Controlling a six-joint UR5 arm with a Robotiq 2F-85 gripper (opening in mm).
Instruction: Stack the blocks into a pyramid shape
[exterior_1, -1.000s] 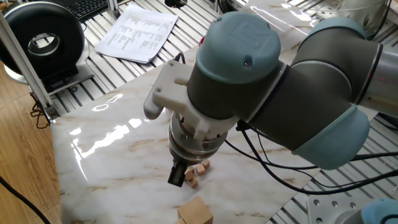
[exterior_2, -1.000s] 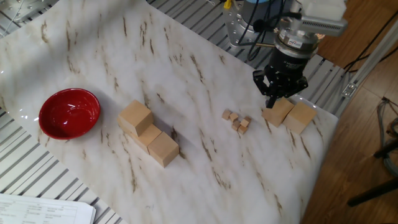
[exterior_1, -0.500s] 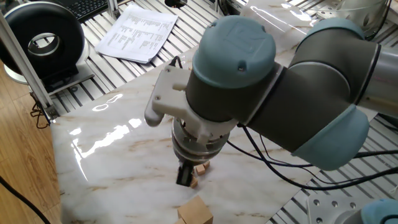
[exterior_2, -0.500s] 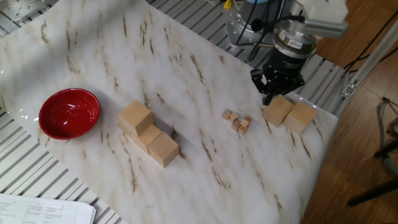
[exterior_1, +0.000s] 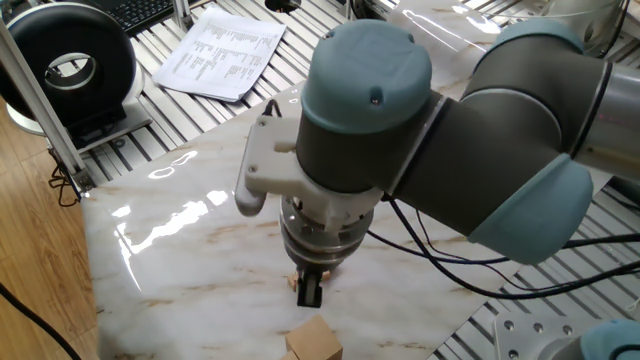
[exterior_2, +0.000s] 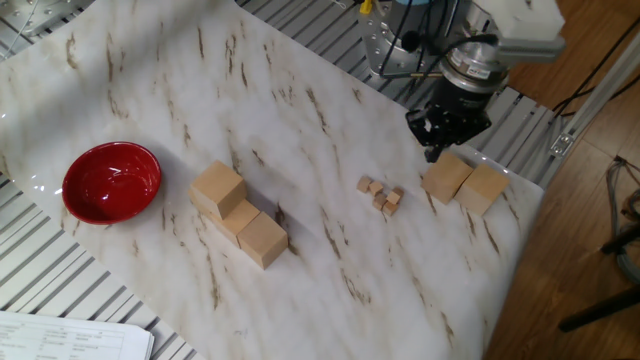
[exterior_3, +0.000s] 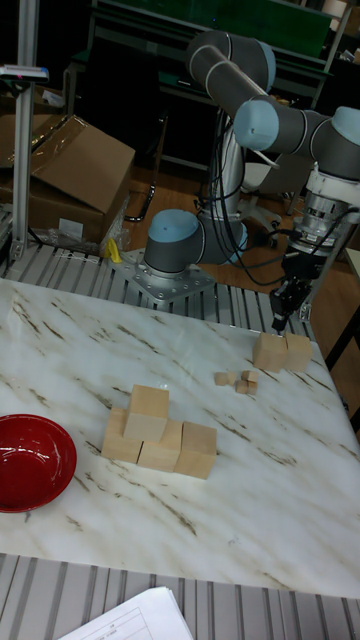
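The pyramid shape (exterior_3: 158, 437) is partly built: in the tall fixed view 3 large wooden blocks sit in a row as a base near the middle of the marble table (exterior_2: 300, 260), a little toward the red bowl (exterior_2: 111, 181), and 1 more block (exterior_3: 148, 412) rests on top at the bowl end of that row, so 4 cubes appear placed, though the other fixed view shows this cluster too foreshortened to count with certainty. 2 further large blocks, a near one (exterior_2: 446, 178) and a far one (exterior_2: 484, 188), sit touching side by side close to the table's corner beside the robot base, well apart from the stack. Between them and the stack lies a small cluster of tiny wooden cubes (exterior_2: 381, 193), which are not part of the job. The gripper (exterior_2: 440, 140) hangs just above the pair of loose blocks, over the nearer one, carrying nothing; its jaws look drawn close together in the tall fixed view, but they are small and dark there and I cannot tell their state for sure. My reading is that the second tier lacks 1 cube and the cap is missing, so what remains is to fetch these 2 blocks in turn, setting 1 beside the raised cube and the last on top. The pair touching each other may make a clean grasp of the first awkward.
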